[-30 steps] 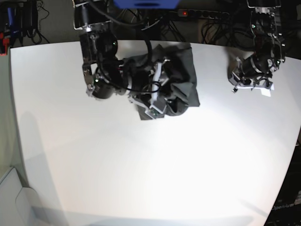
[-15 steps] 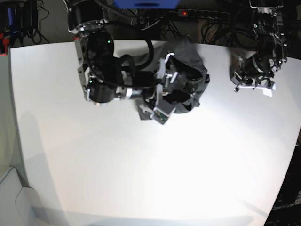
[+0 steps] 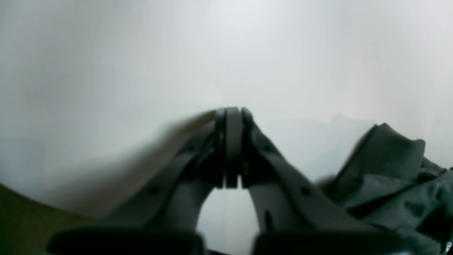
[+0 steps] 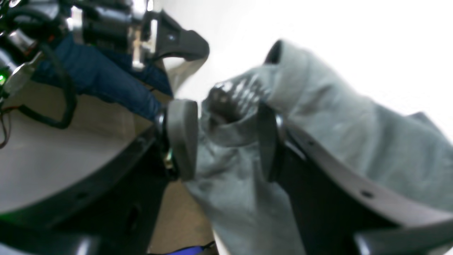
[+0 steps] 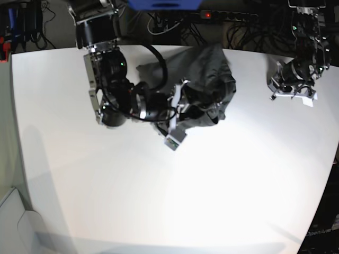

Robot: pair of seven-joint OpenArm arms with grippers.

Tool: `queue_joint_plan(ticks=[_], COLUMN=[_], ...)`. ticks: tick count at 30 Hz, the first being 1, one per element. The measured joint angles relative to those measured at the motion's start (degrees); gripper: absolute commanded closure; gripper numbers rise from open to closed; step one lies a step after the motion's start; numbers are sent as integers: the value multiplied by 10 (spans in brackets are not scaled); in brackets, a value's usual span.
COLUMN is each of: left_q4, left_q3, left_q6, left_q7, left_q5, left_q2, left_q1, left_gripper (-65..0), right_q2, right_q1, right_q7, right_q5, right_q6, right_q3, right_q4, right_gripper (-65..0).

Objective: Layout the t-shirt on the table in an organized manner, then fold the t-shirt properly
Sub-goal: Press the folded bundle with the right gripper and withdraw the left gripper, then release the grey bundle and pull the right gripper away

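The dark charcoal t-shirt (image 5: 209, 79) is bunched in a heap at the back middle of the white table (image 5: 159, 185). My right gripper (image 5: 185, 106) reaches into the heap from the left. In the right wrist view its fingers (image 4: 182, 138) stand on either side of a thick fold of the t-shirt (image 4: 318, 141), part open and not pinching it; the right gripper (image 4: 226, 138) does not hold the cloth. My left gripper (image 5: 291, 90) is at the back right, apart from the shirt. In the left wrist view the left gripper (image 3: 231, 148) is shut and empty over the table (image 3: 212, 53), with the t-shirt (image 3: 389, 177) at the lower right.
A power strip with a red light (image 5: 207, 15) and cables lie behind the table's back edge. A blue object (image 5: 164, 4) sits at the top. A small white part sits on the left gripper. A white box (image 5: 16, 222) stands at the lower left.
My right arm has moved only a little, and the bunched shirt is still at the back middle. The heap has changed shape. My left arm has drifted slightly right and back.
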Motion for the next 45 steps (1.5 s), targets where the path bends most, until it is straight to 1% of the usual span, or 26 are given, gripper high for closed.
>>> queue_joint_plan(ticks=[3, 5, 11, 15, 16, 19, 23, 24, 27, 30, 32, 34, 36, 38, 40, 43, 45], left_q4=[0, 1, 1, 4, 4, 4, 17, 24, 45, 66, 79, 87, 96, 109, 121, 130, 133], left_q3=[0, 0, 0, 0, 0, 0, 1, 2, 7, 4, 7, 7, 11, 28, 45, 65, 70], left_q6=[0, 0, 0, -2, -2, -3, -1, 1, 5, 6, 5, 6, 6, 6, 5, 6, 6], left_q7=[-3, -3, -5, -8, -8, -7, -4, 0, 10, 8, 10, 10, 10, 8, 10, 9, 6], left_q5=[0, 0, 0, -2, -2, -2, 0, 1, 7, 7, 7, 7, 8, 7, 7, 7, 7], left_q2=[2, 3, 3, 3, 3, 2, 3, 3, 6, 26, 30, 30, 30, 30, 30, 35, 49], left_q1=[3, 3, 3, 15, 16, 16, 21, 23, 27, 25, 25, 24, 26, 25, 25, 24, 20], left_gripper=[-3, -3, -3, -3, -3, -3, -3, -3, -3, -9, -10, -20, -57, -126, -198, -261, -279], right_q2=[-12, -17, -22, -22, -20, -7, 8, 11, 16, 13, 15, 30, 55, 86, 110, 133, 138], right_q1=[22, 37, 75, 102, 111, 131, 150, 151, 140, 127, 119, 109, 100, 90, 77, 53, 31], right_q7=[1, 18, 99, 160, 179, 210, 209, 196, 144, 109, 92, 87, 76, 78, 80, 83, 82], right_q5=[2, -5, -50, -49, -46, -45, -46, -49, -61, -52, -52, -47, -52, -54, -51, -51, -51], right_q6=[0, 0, -2, -2, -2, 0, 0, -2, -8, -4, -2, 0, 0, -1, -2, -2, -2], right_q3=[-1, -2, -39, -51, -51, -50, -47, -47, -47, -47, -48, -48, -49, -47, -46, -46, -36], right_q4=[-43, -79, -190, -267, -293, -353, -363, -352, -264, -161, -107, -76, -53, -36, -26, -26, -26], right_gripper=[-243, -243, -243, -244, -244, -244, -244, -244, -246, -247, -248, -248, -248, -249, -249, -249, -249])
